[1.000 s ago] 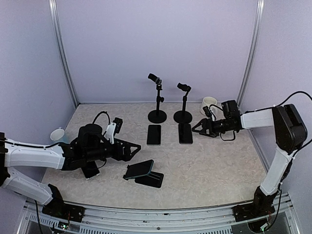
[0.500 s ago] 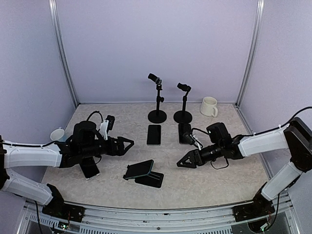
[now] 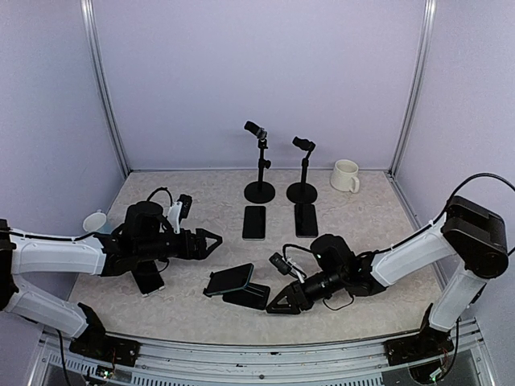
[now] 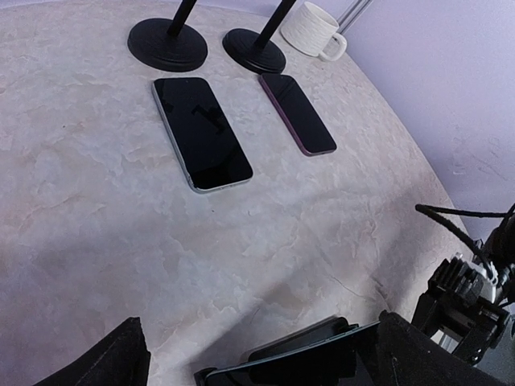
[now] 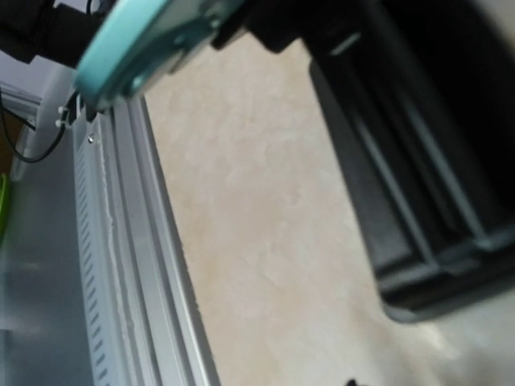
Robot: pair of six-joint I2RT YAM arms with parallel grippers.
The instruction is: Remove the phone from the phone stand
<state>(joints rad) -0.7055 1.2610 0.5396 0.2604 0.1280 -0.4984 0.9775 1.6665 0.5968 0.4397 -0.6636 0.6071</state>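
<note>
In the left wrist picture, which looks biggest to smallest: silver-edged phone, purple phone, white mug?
1. silver-edged phone
2. purple phone
3. white mug, though it is farthest from the camera

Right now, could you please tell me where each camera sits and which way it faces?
Top external: above, behind the bases, looking down the table; left hand and right hand show.
Left wrist: low, facing two flat phones and the mug; its fingers frame the bottom.
Right wrist: close on the phone stand and table edge; own fingers hardly visible.
Shared: all three see the propped phone.
</note>
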